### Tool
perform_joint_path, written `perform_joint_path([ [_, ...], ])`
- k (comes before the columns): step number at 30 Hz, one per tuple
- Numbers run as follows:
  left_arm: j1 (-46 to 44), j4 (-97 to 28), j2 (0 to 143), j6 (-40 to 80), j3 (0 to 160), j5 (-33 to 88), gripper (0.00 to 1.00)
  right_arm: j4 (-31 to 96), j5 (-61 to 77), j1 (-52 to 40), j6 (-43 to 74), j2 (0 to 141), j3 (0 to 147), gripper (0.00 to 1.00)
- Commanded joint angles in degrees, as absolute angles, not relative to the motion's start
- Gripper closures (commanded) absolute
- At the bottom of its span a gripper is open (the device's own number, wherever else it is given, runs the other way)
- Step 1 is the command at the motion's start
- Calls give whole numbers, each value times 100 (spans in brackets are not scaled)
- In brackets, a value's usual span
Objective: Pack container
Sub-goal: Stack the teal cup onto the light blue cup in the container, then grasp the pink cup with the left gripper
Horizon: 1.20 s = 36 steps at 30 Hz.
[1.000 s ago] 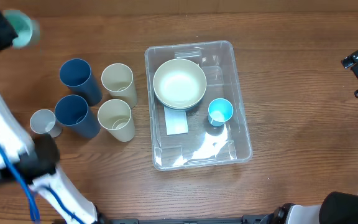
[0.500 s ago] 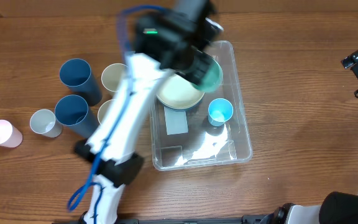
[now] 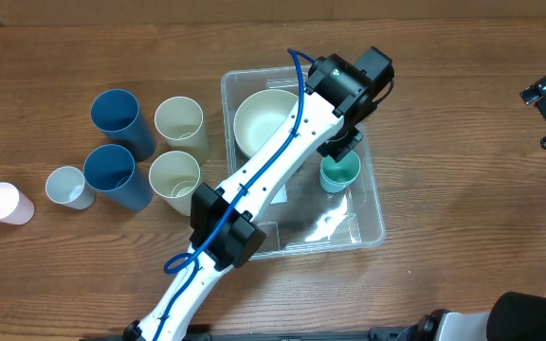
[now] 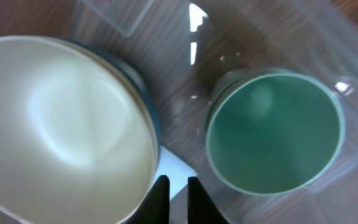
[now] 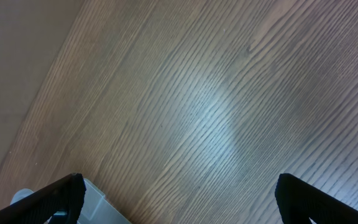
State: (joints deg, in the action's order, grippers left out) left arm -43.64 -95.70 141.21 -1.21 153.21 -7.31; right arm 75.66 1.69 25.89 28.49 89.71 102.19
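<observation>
Left wrist view alone shows the left end effector (image 4: pixel 173 199) nearly together, empty, above the container (image 3: pixel 368 220).

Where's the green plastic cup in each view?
Overhead: green plastic cup sits right of centre, inside the clear plastic container, just below the left gripper.
Left wrist: fills the right half, rim up.
Right wrist: not in view.
Shared landmark: the cream bowl, left of the cup in both views.

You see a clear container (image 3: pixel 368 223), cream bowl (image 3: pixel 265 123), green cup (image 3: pixel 339 173), navy cups (image 3: pixel 117 116), pink cup (image 3: pixel 0 203).
</observation>
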Motion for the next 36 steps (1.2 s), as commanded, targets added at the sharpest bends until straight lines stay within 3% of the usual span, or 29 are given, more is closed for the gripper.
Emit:
perform_joint_path([
  [1, -4226, -9682, 13345, 303, 15579, -1826, 76, 7535, 178, 2600, 2875, 8971, 10237, 0],
  [3, -4032, -9682, 12770, 303, 15579, -1914, 58, 7535, 178, 2600, 2877, 8971, 10237, 0],
  [8, -2810, -9682, 11124, 513, 15524, -1872, 49, 7537, 178, 2600, 2877, 8971, 10237, 0],
  [11, -913, -9682, 9996, 687, 15036, -1356, 44, 7537, 178, 2600, 2875, 8971, 10237, 0],
  [15, 1831, -9679, 9511, 1181, 13815, -646, 43, 7537, 178, 2600, 2875, 8971, 10237, 0],
  [20, 3780, -8792, 9922, 1658, 11513, -152, 43, 7535, 178, 2600, 2877, 8971, 10237, 0],
  [25, 4521, -7959, 10772, 1680, 10779, 30, 44, 7535, 178, 2600, 2877, 8971, 10237, 0],
  [36, 4644, -7437, 12060, 1396, 10777, -410, 46, 7537, 178, 2600, 2875, 8971, 10237, 0],
])
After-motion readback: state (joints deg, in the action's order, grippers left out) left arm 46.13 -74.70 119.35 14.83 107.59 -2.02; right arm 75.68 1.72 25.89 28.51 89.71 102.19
